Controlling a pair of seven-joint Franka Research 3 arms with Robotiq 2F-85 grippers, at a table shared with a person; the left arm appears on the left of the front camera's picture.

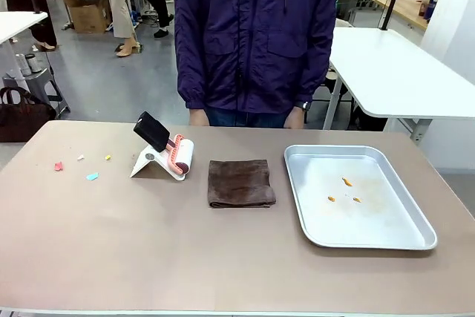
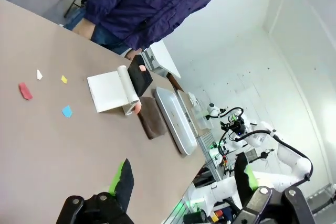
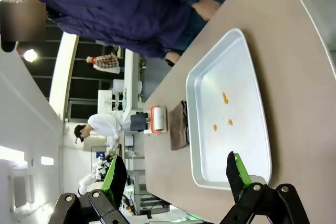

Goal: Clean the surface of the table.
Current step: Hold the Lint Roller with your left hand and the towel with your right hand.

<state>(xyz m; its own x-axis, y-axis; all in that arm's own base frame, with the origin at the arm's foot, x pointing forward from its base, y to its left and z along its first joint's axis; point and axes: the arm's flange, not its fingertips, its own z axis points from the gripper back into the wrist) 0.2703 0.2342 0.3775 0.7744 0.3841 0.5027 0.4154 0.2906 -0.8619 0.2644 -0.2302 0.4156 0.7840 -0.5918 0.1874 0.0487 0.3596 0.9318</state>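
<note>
1. No cleaning step has begun, I judge. The large matte beige-brown worktop [image 1: 223, 257] spans the front view, with small coloured paper scraps [image 1: 92, 177] loose on its left part.
2. The left tool [image 2: 184, 170] and right tool [image 3: 174, 163] both stand wide and empty above the worktop.
3. The next move probably calls for a cleaning aid — the white lint roller with black handle [image 1: 165, 152] beside the scraps, or the folded dark brown cloth [image 1: 240, 182] between it and the silver metal tray [image 1: 386, 213].
4. The orange bits [image 1: 346, 182] in the tray are too small to identify, and the person's hands [image 1: 198, 117] sit mostly behind the far edge.
</note>
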